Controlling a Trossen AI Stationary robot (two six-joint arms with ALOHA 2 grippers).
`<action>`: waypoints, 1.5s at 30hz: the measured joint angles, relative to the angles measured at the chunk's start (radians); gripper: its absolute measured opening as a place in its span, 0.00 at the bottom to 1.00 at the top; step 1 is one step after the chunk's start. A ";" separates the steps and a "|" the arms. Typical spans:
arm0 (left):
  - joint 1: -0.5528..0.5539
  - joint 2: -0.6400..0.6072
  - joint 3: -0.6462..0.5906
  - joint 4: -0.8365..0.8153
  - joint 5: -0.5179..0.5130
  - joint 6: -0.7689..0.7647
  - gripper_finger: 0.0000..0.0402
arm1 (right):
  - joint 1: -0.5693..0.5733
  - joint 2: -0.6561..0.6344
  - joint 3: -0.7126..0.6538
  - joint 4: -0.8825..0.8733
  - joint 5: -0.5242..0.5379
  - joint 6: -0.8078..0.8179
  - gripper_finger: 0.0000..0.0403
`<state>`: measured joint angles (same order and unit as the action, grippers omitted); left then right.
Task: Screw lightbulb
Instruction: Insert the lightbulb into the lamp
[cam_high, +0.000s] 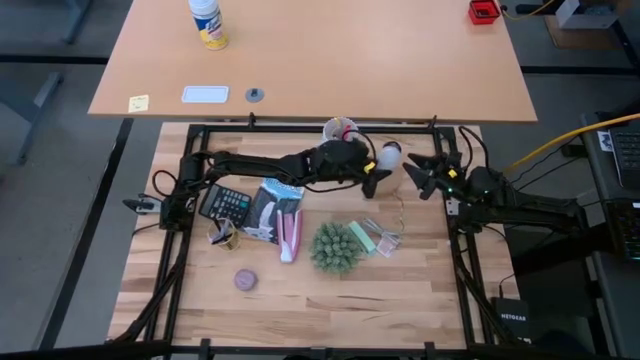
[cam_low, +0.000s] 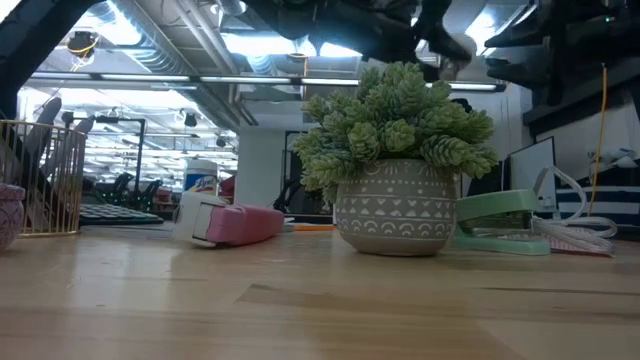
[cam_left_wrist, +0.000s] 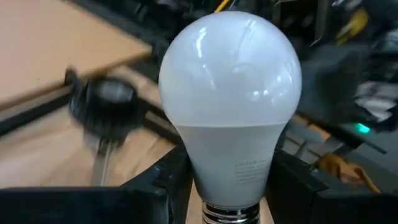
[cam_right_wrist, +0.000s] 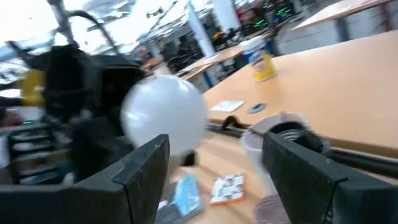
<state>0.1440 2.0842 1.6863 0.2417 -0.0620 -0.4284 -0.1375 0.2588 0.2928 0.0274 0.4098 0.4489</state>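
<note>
Progress: the lightbulb (cam_high: 389, 154) is lifted off the surface (cam_high: 300, 290) and held in the air, so the pick-up looks done; the screwing-in does not appear to have begun.
Left to do: as I judge it, bringing the bulb's metal base to a socket and turning it in. A black socket-like ring (cam_left_wrist: 111, 99) shows blurred beyond the bulb in the left wrist view, and a similar dark ring (cam_right_wrist: 292, 132) sits past the right fingers; whether these are one and the same I cannot tell.
Lightbulb position: near the far edge of the wooden surface, between the two arms, above the potted plant (cam_high: 335, 247) area but farther back.
Left gripper (cam_left_wrist: 230, 186): jaws pinching the bulb at its lower neck, just above the silver thread, glass end pointing away from the wrist.
Right gripper (cam_right_wrist: 217, 162): jaws spread wide, holding nothing, facing the bulb's round end from close by, not touching it as far as I can see.
</note>
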 joint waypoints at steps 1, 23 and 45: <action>0.000 0.000 0.000 0.016 0.000 0.016 0.38 | 0.000 0.000 0.000 0.000 0.018 -0.009 0.66; 0.054 0.096 -0.002 0.428 -0.076 0.277 0.38 | 0.000 0.010 0.000 0.037 0.322 -0.179 0.66; 0.093 0.188 -0.002 0.708 -0.072 0.332 0.39 | -0.014 0.275 0.000 0.466 0.453 -0.460 0.66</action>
<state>0.2367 2.2726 1.6848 0.9502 -0.1341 -0.0963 -0.1518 0.5338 0.2928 0.4936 0.8632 -0.0113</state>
